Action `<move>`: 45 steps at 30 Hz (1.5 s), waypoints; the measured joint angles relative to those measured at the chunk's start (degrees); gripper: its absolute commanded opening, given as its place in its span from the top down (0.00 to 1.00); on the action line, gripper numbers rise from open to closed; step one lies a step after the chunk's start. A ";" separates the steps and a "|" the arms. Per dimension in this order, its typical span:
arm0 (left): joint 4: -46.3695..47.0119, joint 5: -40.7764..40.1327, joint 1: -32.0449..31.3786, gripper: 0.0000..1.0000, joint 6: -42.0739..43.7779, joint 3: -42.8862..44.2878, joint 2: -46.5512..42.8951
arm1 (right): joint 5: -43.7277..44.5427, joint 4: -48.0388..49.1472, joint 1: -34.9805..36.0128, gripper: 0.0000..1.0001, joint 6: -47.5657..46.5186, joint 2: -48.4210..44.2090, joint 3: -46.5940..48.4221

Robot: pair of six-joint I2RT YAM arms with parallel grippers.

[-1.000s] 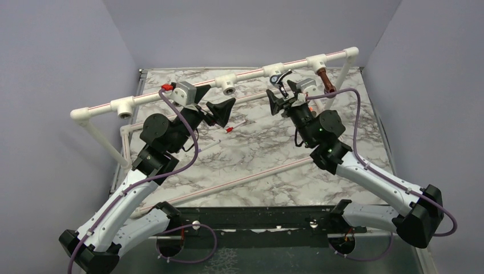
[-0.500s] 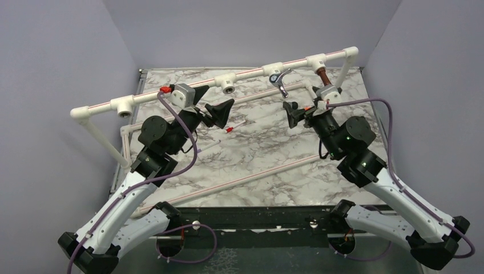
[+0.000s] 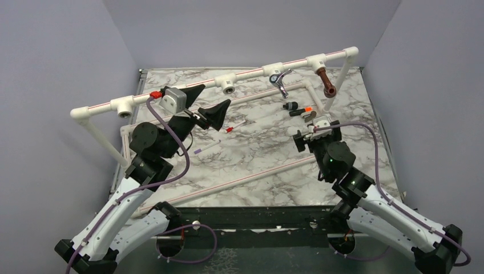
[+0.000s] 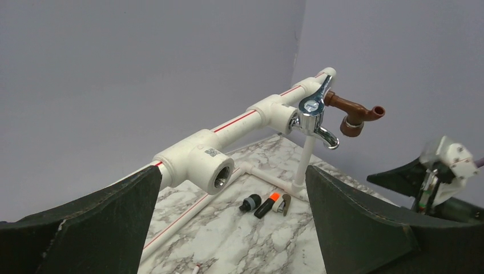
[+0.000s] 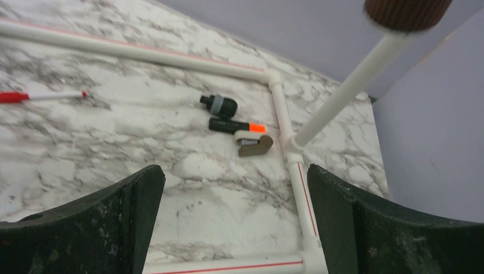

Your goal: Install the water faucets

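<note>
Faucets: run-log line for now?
chrome faucet: on white pipe rail | brown faucet: same rail | left hand: open, empty, facing empty tee | right hand: open, empty, above table

This looks like a robotics lab test booth: plain grey walls (image 3: pixel 57 85) box in a marble-patterned table (image 3: pixel 257 154) carrying a white pipe frame (image 3: pixel 248 74), with robot arms (image 3: pixel 122 194) bolted at its edge.

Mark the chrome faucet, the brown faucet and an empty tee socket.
chrome faucet (image 4: pixel 311 120), left wrist view, valve body.
brown faucet (image 4: pixel 347 108), left wrist view, stem.
empty tee socket (image 4: pixel 191 160), left wrist view, white fitting body.
</note>
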 measured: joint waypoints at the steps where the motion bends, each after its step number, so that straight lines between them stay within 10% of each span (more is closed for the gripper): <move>1: 0.20 0.24 0.00 0.02 -0.04 -0.02 -0.11 | 1.25 0.76 0.00 0.00 -0.15 0.22 -2.54; 25: 2.38 3.13 0.00 0.01 -2.51 -1.86 -1.36 | -4.39 63.36 -25.46 0.00 3.76 45.40 -22.93; 45: 2.40 3.17 0.00 0.01 -2.60 -1.97 -1.40 | -21.46 69.20 -37.62 0.00 12.74 53.57 -20.57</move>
